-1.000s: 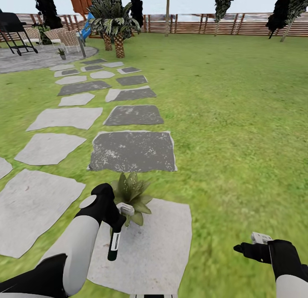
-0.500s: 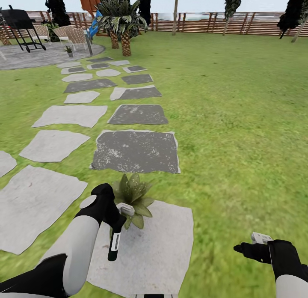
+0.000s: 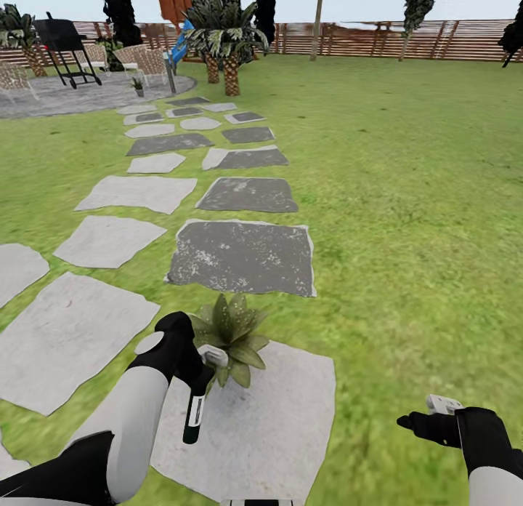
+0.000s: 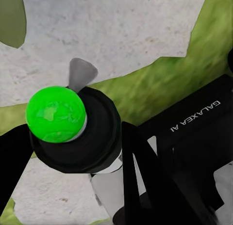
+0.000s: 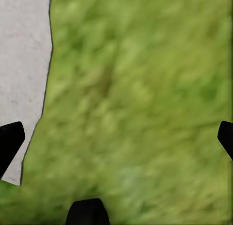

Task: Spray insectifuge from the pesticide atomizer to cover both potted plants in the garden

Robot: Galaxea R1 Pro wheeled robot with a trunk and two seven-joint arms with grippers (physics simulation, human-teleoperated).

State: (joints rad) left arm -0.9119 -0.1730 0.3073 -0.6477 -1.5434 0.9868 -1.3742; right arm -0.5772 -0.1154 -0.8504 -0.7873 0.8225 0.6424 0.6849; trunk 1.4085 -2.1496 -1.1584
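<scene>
My left gripper [image 3: 195, 373] is shut on the pesticide atomizer [image 3: 193, 413], a slim dark-green bottle with a white label strip that hangs downward over a pale stepping stone [image 3: 276, 426]. Its pale grey spray head [image 3: 213, 355] sits right beside a potted plant [image 3: 234, 333], a low rosette of pointed leaves at the stone's far edge. In the left wrist view the atomizer's bright green end [image 4: 56, 114] faces the camera between the black fingers [image 4: 140, 172]. A second small potted plant [image 3: 139, 86] stands far off on the gravel patio [image 3: 43, 99]. My right gripper [image 3: 412, 422] hovers open over grass, its fingertips [image 5: 10, 141] wide apart.
Grey stepping stones [image 3: 244, 256] run across the lawn toward the patio, where a black grill [image 3: 64, 46] and wicker chairs [image 3: 149, 61] stand. Big striped-leaf palm-like plants [image 3: 225, 33] rise beyond, with a brown slatted fence [image 3: 378, 41] behind. Open grass [image 3: 421, 201] lies to the right.
The whole view has shifted, with stones and patio sliding right in the picture, so the camera has turned left. Both arms and the held atomizer keep their places in the view.
</scene>
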